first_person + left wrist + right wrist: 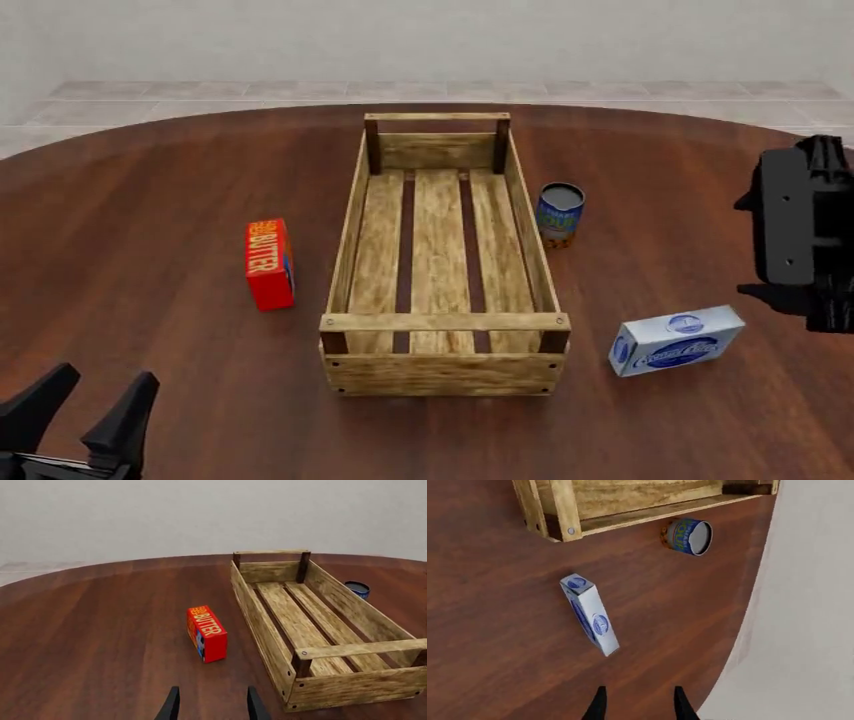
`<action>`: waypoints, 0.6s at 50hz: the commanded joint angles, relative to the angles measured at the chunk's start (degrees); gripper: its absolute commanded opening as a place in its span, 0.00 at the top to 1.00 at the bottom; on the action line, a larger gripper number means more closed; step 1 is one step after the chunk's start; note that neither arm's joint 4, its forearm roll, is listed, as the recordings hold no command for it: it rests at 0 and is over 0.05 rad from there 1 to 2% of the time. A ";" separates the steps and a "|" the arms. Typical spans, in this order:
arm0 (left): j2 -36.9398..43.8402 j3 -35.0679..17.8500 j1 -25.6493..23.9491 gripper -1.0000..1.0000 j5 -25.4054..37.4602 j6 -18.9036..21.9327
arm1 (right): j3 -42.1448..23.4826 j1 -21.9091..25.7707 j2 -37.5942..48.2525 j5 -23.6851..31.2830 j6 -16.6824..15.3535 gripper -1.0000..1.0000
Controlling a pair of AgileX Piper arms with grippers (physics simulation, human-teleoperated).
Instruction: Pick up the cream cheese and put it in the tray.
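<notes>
The cream cheese (675, 340) is a white-and-light-blue box with a dark blue oval logo, lying on the table to the right of the tray's near corner. The right wrist view also shows the cream cheese (590, 615), a short way ahead of my right gripper (639, 701), which is open and empty. In the front view the right arm (798, 228) hangs above the table's right side. The tray (441, 372) is a long wooden crate in the middle with nothing in it. My left gripper (100, 388) stands open at the near left, holding nothing.
A red-orange butter box (268, 262) stands left of the tray, straight ahead of the left gripper (212, 702). A blue can (561, 213) stands against the tray's right side, beyond the cream cheese. The round table's edge curves close behind the right arm.
</notes>
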 commanded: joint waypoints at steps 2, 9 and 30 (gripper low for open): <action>0.36 -0.05 -0.23 0.00 -0.24 0.49 | 6.17 -5.04 1.90 -3.06 -10.27 0.00; 0.69 -0.04 -0.24 0.00 -0.44 0.37 | 8.10 -6.08 3.51 -5.11 -11.84 0.00; 0.37 -0.04 -0.78 0.00 -0.09 1.62 | 16.37 -7.46 7.03 -15.12 -14.43 0.00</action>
